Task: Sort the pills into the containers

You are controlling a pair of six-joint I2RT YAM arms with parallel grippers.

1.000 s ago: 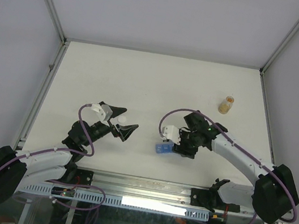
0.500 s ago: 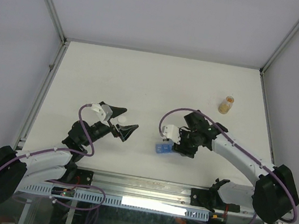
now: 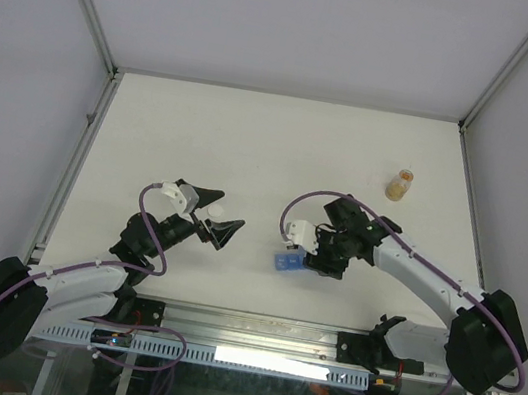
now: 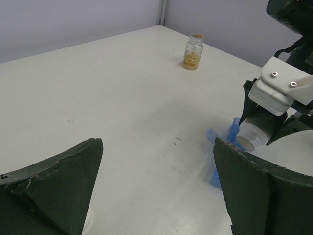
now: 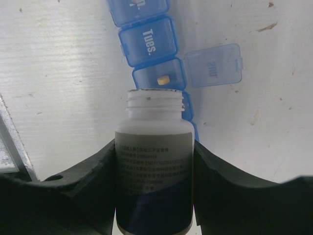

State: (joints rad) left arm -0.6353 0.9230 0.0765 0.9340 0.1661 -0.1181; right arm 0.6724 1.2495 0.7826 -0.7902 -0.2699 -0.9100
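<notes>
My right gripper (image 5: 154, 147) is shut on an uncapped white bottle (image 5: 153, 161), tipped with its mouth over the blue pill-organiser strip (image 5: 146, 44). One pale yellowish pill (image 5: 163, 78) lies in the open cell just beyond the bottle mouth; that cell's lid (image 5: 213, 65) is flipped open to the right. In the top view the bottle (image 3: 299, 234) is just above the strip (image 3: 284, 263), under the right gripper (image 3: 322, 256). My left gripper (image 3: 226, 212) is open and empty over the table to the left, and also shows in the left wrist view (image 4: 156, 147).
A small amber jar (image 3: 401, 184) stands at the back right, also seen in the left wrist view (image 4: 192, 51). A small white piece (image 3: 218, 212) shows between the left fingers; I cannot tell what it is. Metal frame rails run along the table's sides.
</notes>
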